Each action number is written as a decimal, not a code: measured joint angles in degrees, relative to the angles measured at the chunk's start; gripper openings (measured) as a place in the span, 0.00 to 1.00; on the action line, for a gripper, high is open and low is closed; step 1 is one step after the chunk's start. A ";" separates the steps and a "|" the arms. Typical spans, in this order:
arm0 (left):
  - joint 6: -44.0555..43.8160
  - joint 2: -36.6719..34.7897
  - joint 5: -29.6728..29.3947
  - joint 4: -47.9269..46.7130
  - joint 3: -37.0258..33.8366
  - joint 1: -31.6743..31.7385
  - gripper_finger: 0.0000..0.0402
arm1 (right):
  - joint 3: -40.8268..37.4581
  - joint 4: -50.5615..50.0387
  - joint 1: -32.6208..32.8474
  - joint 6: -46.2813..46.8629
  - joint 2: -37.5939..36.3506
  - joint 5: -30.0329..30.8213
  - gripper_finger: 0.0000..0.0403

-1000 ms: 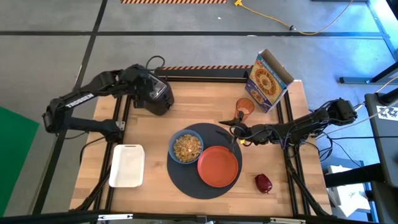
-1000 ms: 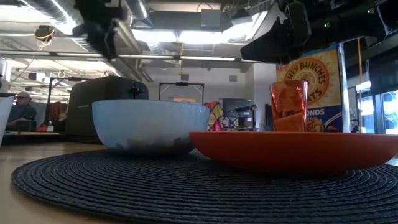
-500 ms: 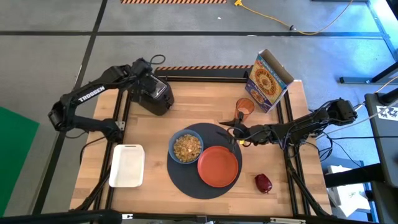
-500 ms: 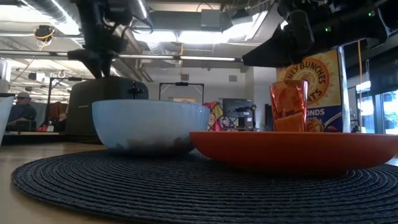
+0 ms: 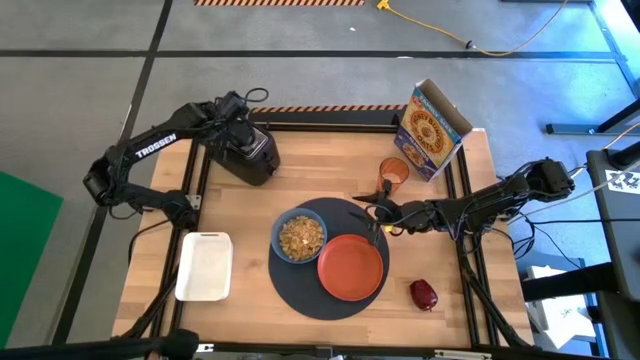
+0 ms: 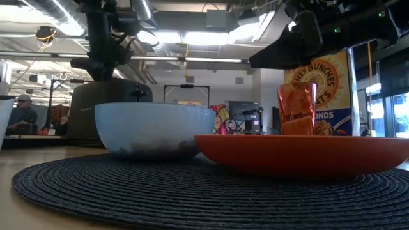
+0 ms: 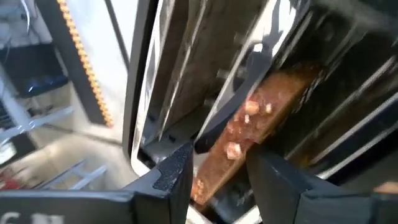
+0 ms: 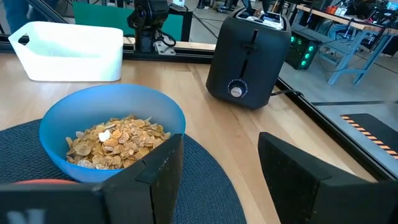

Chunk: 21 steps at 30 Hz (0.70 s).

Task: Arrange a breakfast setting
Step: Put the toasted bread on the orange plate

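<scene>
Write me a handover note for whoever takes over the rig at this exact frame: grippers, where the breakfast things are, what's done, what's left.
Left gripper: over the black toaster at the table's far left, fingers either side of the toast slice in its slot; grip not confirmed.
Right gripper: open, empty, hovering at the mat's far right edge, near the orange cup.
Done: blue bowl with cereal and orange plate are on the mat.
Left: toast is not yet out of the toaster; the cup and the dark-red fruit lie off the mat. Cereal box stands at far right; white tub near left.
</scene>
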 joint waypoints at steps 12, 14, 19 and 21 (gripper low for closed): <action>-0.06 -0.75 -2.87 -0.24 -0.02 -4.31 0.31 | 0.00 0.00 0.00 0.00 0.00 0.56 0.49; -0.06 -0.75 -2.51 -0.24 -0.02 -4.58 0.31 | 0.00 0.00 0.00 0.00 0.00 0.56 0.49; -0.49 -0.77 -0.10 -1.19 -0.02 -4.62 0.31 | 0.00 -0.06 0.00 0.00 0.00 0.56 0.49; -0.49 -0.77 0.42 -2.13 -0.02 -4.64 0.31 | 0.00 -0.07 0.00 0.00 0.00 0.56 0.49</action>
